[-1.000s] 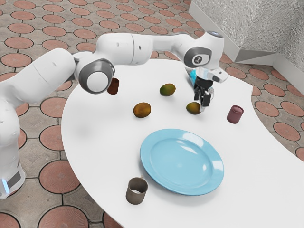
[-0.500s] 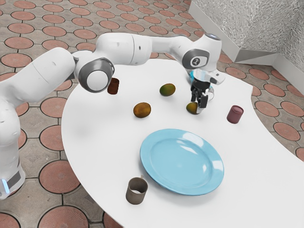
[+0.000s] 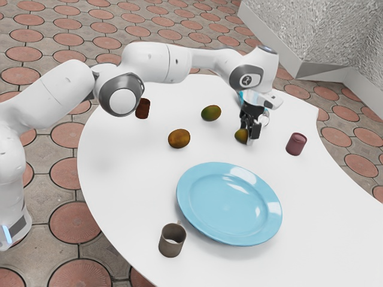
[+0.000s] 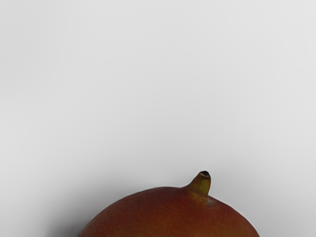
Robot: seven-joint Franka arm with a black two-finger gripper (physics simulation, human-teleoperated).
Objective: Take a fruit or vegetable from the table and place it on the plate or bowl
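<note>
Bright even light w/ soft shadows, faint sheen on plate (image 3: 229, 203).

My arm (image 3: 60, 95) enters from the frame's left, elbow (image 3: 121, 95) left of centre, forearm (image 3: 203, 58) stretching right across the upper middle. The wrist (image 3: 251, 73) bends downward, and my gripper (image 3: 249, 130) hangs vertical, right of centre.
</note>
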